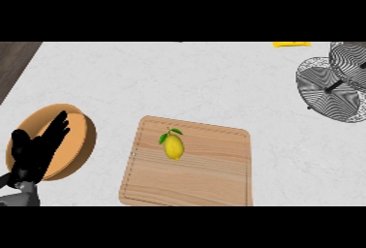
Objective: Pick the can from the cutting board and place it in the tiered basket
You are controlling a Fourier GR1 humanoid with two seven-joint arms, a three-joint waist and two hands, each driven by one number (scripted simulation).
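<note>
A wooden cutting board (pixel 207 174) lies at the lower middle of the white counter. On it rests a yellow lemon (pixel 173 147) with green leaves; no can shows on the board. The black wire tiered basket (pixel 336 87) stands at the far right. My left hand (pixel 36 150) stays open at the lower left, fingers straight and pointing up, in front of a wooden bowl. It holds nothing. My right hand does not show in this view.
A round wooden bowl (pixel 75 140) sits at the left, partly hidden by my left hand. A yellow object (pixel 292 44) peeks in at the top right edge. The counter's dark left edge (pixel 14 63) runs along the upper left.
</note>
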